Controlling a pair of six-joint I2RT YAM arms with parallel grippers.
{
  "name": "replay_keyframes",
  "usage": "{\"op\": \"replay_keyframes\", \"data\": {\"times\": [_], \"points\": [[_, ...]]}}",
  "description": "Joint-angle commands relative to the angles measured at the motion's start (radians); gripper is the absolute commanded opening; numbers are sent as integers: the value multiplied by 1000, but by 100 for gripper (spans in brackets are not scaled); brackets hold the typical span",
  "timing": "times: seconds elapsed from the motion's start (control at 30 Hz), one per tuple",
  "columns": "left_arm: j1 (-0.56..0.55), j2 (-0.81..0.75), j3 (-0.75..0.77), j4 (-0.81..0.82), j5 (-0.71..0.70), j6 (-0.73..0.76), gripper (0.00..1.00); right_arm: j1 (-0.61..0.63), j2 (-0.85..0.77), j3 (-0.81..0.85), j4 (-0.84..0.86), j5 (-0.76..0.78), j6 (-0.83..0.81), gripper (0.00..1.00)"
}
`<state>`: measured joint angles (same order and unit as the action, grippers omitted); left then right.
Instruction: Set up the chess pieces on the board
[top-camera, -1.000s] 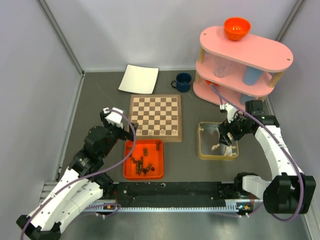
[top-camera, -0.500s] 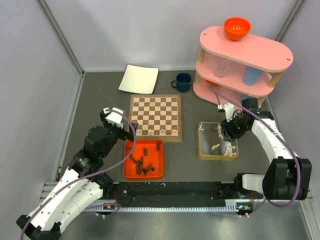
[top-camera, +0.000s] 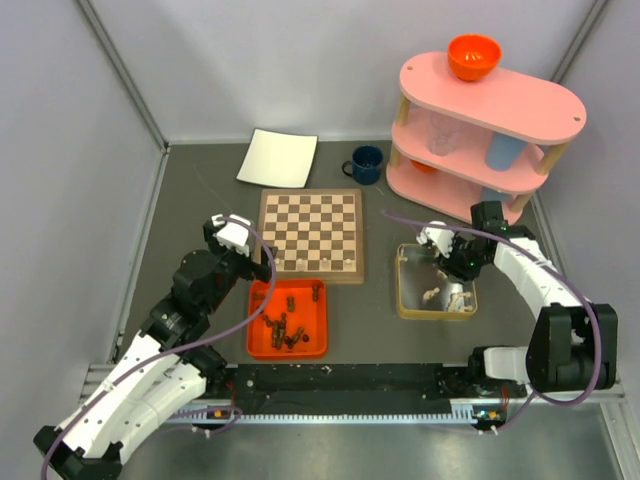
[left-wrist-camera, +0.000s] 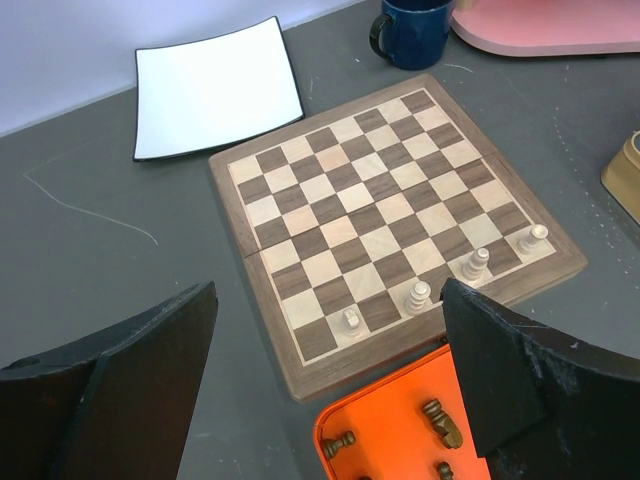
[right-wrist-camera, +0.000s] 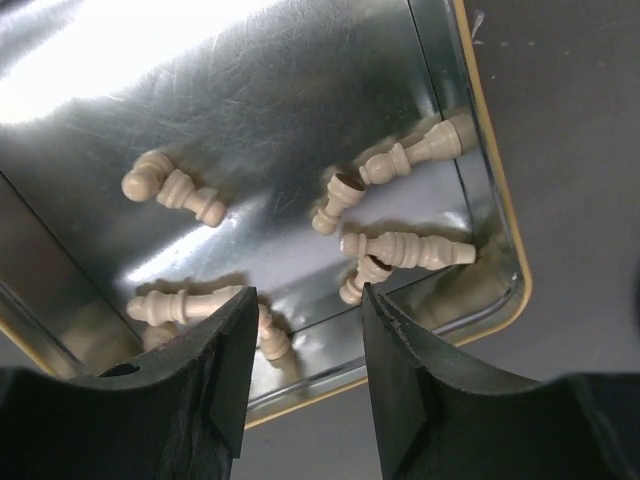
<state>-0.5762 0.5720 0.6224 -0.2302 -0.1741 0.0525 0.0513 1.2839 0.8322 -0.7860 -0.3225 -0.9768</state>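
Board: the chessboard (left-wrist-camera: 380, 210) lies mid-table, left of the metal tin (right-wrist-camera: 280, 100) and just beyond the far side of the orange tray (left-wrist-camera: 385, 415).
Done so far: four pale pieces (left-wrist-camera: 417, 295) stand upright, spaced along the board's near edge. Every other square I can see is bare.
Left to do: I judge this an early stage. The rest of the pale side and all of the dark side are not yet placed.
Pale stock: at least six more pale pieces lie on their sides in the tin, scattered over its floor.
Dark stock: the dark pieces (left-wrist-camera: 440, 422) lie loose in the orange tray, and none is on the board.
Right pincer: my right pincer (right-wrist-camera: 305, 330) hangs over the tin. Its jaws are about half apart, and I see nothing clamped across the gap.
Piece against right pincer: one short pale piece lies just beside the finger on the left of my wrist view, partly hidden by it. Another lies by the tip of the other finger. I cannot tell whether either touches me.
Left pincer: my left pincer (top-camera: 238, 243) is spread fully wide and empty, by the board's near-left corner and above the tray's far edge.
Next, as I judge it: centre one lying piece between my right jaws before closing, since several lie close together.
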Motion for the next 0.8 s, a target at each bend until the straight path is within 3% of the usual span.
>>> {"op": "replay_keyframes", "data": {"times": [0.0, 0.13, 0.4, 0.77], "points": [[4, -1, -9, 57, -16, 12, 99, 9, 2, 21, 37, 32, -250, 45], [4, 2, -9, 57, -16, 15, 99, 9, 45, 47, 39, 34, -324, 35], [4, 2, -10, 57, -21, 15, 99, 10, 121, 51, 36, 51, -514, 27], [4, 2, -10, 55, -22, 18, 99, 18, 201, 74, 42, 37, -546, 25]]}}
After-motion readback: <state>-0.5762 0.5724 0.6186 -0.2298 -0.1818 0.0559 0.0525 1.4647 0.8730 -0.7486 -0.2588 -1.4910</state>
